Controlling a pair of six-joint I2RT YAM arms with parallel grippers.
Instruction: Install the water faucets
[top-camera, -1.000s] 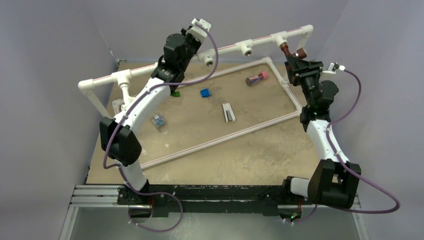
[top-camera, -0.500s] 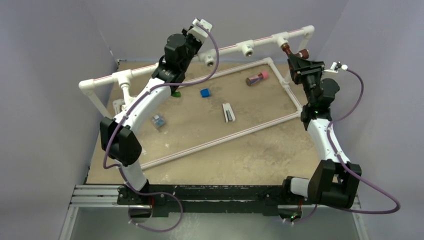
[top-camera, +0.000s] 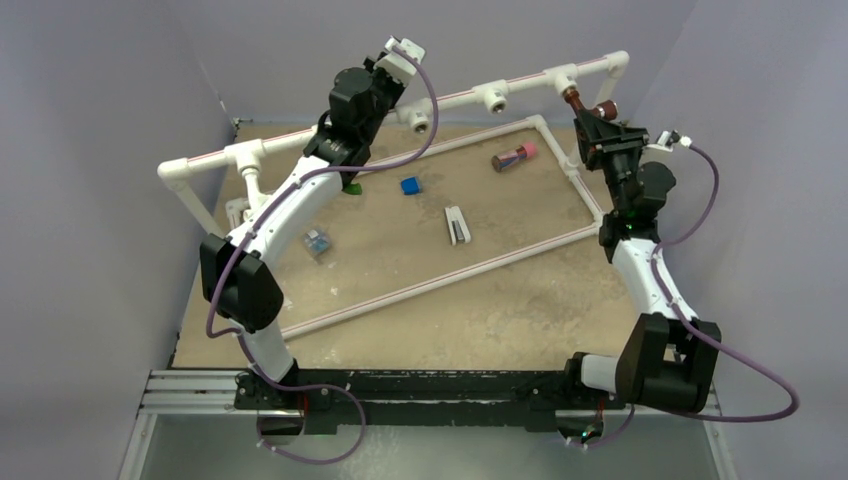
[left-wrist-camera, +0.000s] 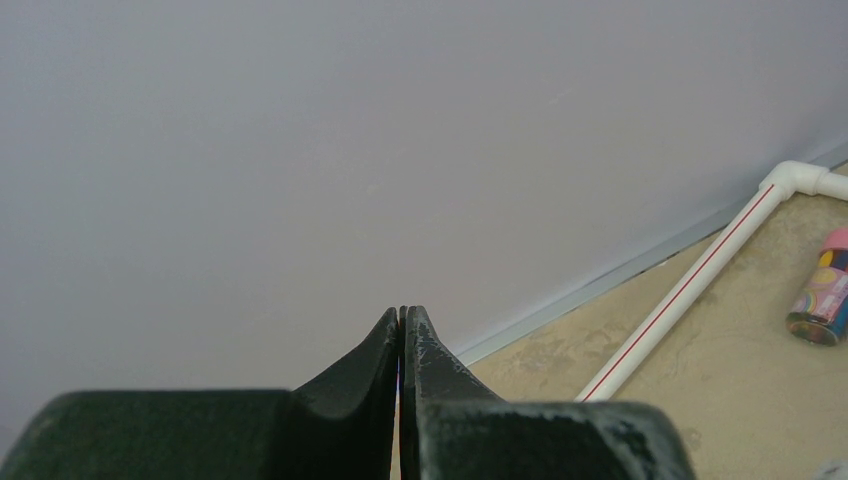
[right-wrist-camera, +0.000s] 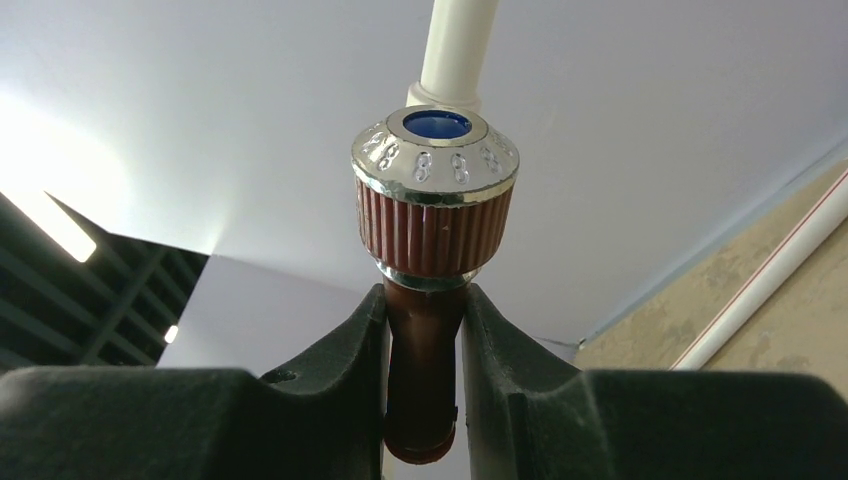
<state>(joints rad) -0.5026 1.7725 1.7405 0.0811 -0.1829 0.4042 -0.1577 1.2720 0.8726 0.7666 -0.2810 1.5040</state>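
Note:
A reddish-brown faucet (top-camera: 588, 104) hangs at the right T-fitting (top-camera: 560, 74) of the white pipe frame's raised back rail. In the right wrist view its ribbed knob with a silver rim (right-wrist-camera: 435, 190) points at me. My right gripper (right-wrist-camera: 425, 300) is shut on the brown body below the knob, one finger on each side. A green faucet (top-camera: 352, 187) peeks out on the table from under the left arm. My left gripper (left-wrist-camera: 402, 312) is shut on nothing and held high near the back rail, facing the wall.
The pipe frame's lower rails (top-camera: 440, 280) ring the sandy table. Inside lie a pink-capped brownish cylinder (top-camera: 514, 156), a blue block (top-camera: 409, 185), a white-and-dark clip-like piece (top-camera: 457, 225) and a small bluish item (top-camera: 317, 242). Two empty T-fittings (top-camera: 492, 98) face forward on the back rail.
The right jaws have narrowed until they grip the reddish-brown faucet, and the right wrist shifted slightly. The left arm has not moved.

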